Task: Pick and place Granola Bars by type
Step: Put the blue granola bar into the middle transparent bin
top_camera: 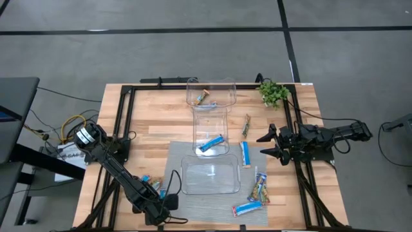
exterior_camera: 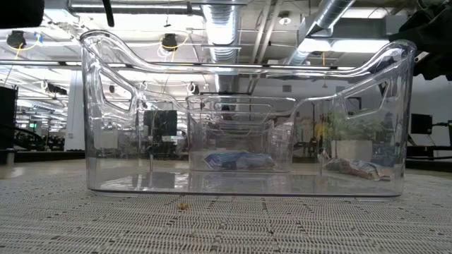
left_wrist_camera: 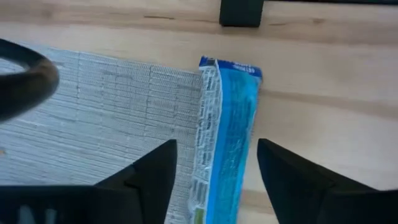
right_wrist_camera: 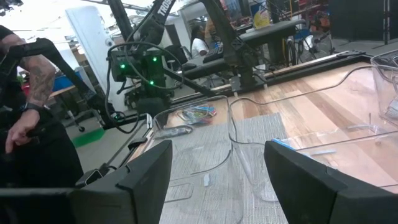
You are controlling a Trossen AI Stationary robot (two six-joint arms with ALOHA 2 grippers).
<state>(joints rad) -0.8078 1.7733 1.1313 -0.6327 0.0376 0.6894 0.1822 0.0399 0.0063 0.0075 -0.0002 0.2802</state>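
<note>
Left wrist view: the left end effector (left_wrist_camera: 214, 180) hangs low over the worktop (left_wrist_camera: 323, 87), fingers spread wide and holding nothing. A blue bar (left_wrist_camera: 227, 137) lies between them at the grey mat's (left_wrist_camera: 106, 118) edge, its long axis running straight ahead, across the closing line. The right end effector (top_camera: 273, 145), also wide, waits far off.

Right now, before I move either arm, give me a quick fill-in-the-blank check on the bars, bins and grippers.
1. The left gripper is open over a ____-wrapped bar.
2. In the high view, the middle bin holds one ____ bar.
3. The nearest bin holds ____ bars.
4. The right gripper waits ____, beside the plant side of the table.

Missing words: blue; blue; no; open
</note>
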